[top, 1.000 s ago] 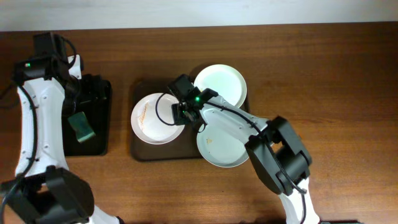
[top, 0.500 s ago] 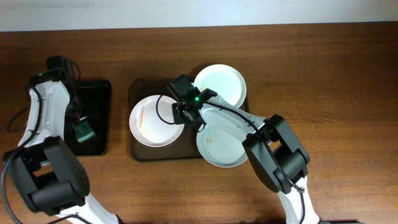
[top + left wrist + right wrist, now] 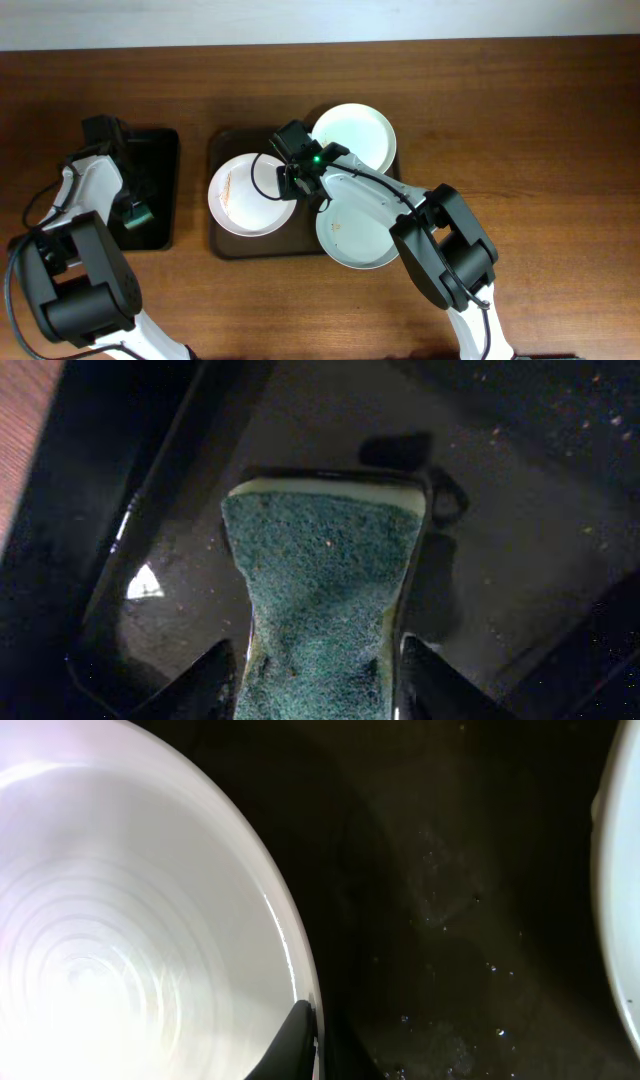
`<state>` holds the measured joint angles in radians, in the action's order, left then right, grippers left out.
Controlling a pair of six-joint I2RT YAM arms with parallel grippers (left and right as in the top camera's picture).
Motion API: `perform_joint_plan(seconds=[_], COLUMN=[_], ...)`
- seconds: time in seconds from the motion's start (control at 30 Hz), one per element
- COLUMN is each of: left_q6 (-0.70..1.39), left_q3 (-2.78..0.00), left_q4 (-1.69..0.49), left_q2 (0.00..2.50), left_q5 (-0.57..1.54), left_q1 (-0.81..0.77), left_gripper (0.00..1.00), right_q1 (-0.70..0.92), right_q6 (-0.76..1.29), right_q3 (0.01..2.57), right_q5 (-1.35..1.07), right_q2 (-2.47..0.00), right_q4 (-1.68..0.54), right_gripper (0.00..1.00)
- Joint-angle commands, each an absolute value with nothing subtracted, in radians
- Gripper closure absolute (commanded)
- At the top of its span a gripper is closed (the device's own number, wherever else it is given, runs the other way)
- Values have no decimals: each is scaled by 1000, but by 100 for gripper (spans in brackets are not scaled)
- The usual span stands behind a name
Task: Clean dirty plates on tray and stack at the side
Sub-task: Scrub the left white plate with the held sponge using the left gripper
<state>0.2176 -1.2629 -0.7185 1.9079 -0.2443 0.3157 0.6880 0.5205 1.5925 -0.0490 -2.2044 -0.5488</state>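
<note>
smeared plate (image 3: 240, 195) lies well right of the sponge (image 3: 322, 570) squeezed in the left gripper (image 3: 318, 685); right gripper (image 3: 292, 183) seems clamped on its rim.

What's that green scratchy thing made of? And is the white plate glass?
The sponge looks like soft foam with a rough green scrubbing layer: fuzzy fibres, a pale layer at its edge, and it pinches in where the left tool squeezes it. The white plate looks like glazed ceramic or hard plastic: glossy, with bright reflections; I can't tell which.

Left hand (image 3: 320, 670) pinches sponge (image 3: 322, 575) (green) over black tray (image 3: 530, 550).
</note>
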Motion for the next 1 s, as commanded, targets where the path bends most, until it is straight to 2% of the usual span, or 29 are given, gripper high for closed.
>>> perform_joint_plan(seconds=[0.0,0.07,0.13,0.27,0.37,0.47,0.53,0.97], left_q6=[208,209,209,204,104,60,20,18], left_q3=[-1200,-1171,-1164,-1189,-1314,-1390,-1390,-1390], left_q4=[-678,-643,-620,-648,-801,-935,-949,-948], left_q2=[1917,1917,1917,1903,1809,1738,1725,1737], left_q5=[-255,-255,-255,-233,-70,6,75,75], left_q1=[320,320,320,304,292,290,290,278], left_gripper=[63,75,99,99,99,99,99,99], right_q1=[694,693,694,694,693,665,638,622], right_q6=[517,517,513,513,513,502,503,503], right_q3=[1595,1595,1595,1596,1596,1598,1598,1598], right_q5=[-48,-48,-48,-49,-60,-114,-164,-191], right_q2=[-2237,-2237,-2237,-2236,-2234,-2211,-2211,-2211], right_q4=[-561,-561,-565,-570,-572,-575,-587,-610], right_gripper=[95,94,94,94,95,94,94,94])
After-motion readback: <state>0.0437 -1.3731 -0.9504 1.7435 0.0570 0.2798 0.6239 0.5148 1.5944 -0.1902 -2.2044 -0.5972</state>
